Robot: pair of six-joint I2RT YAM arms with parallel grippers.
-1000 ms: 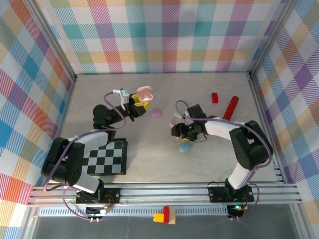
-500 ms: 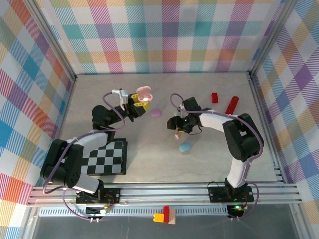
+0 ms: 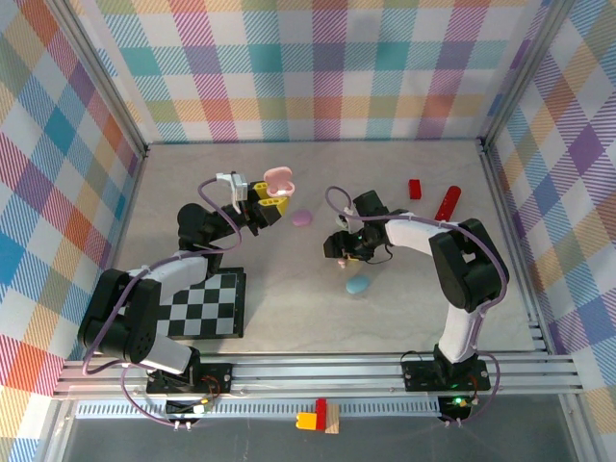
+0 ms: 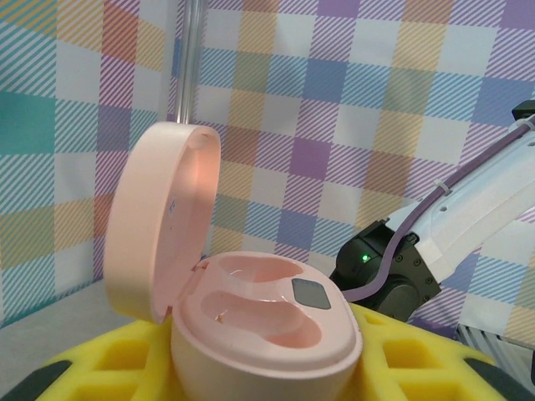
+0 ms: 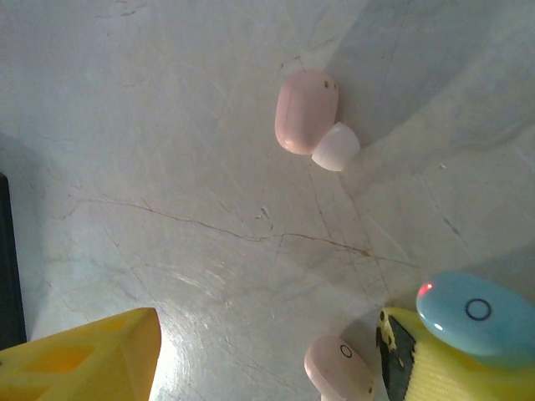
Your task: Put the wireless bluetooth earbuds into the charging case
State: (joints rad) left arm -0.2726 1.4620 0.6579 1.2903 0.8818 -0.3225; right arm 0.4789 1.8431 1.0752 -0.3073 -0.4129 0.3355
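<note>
Toward the far left of the pale grey worktop (image 3: 173,173), the left claw (image 3: 271,195) is closed on a pink oval plastic charging case (image 4: 266,330). The case sits between the yellow foam pads (image 4: 410,368) with its lid up and two hollow wells showing. Near the middle, the right claw (image 5: 267,334) hangs low over the worktop, its yellow fingers (image 5: 84,359) wide apart and holding nothing. One small pink plastic earbud with a white tip (image 5: 307,123) lies flat beyond the fingers, apart from them. A second pink earbud (image 5: 338,369) lies between the fingers, just beside one of them; I cannot tell whether it touches. A pale blue oval case (image 3: 358,285) lies nearer than this claw, and a lilac one (image 3: 302,218) lies farther and to the left.
</note>
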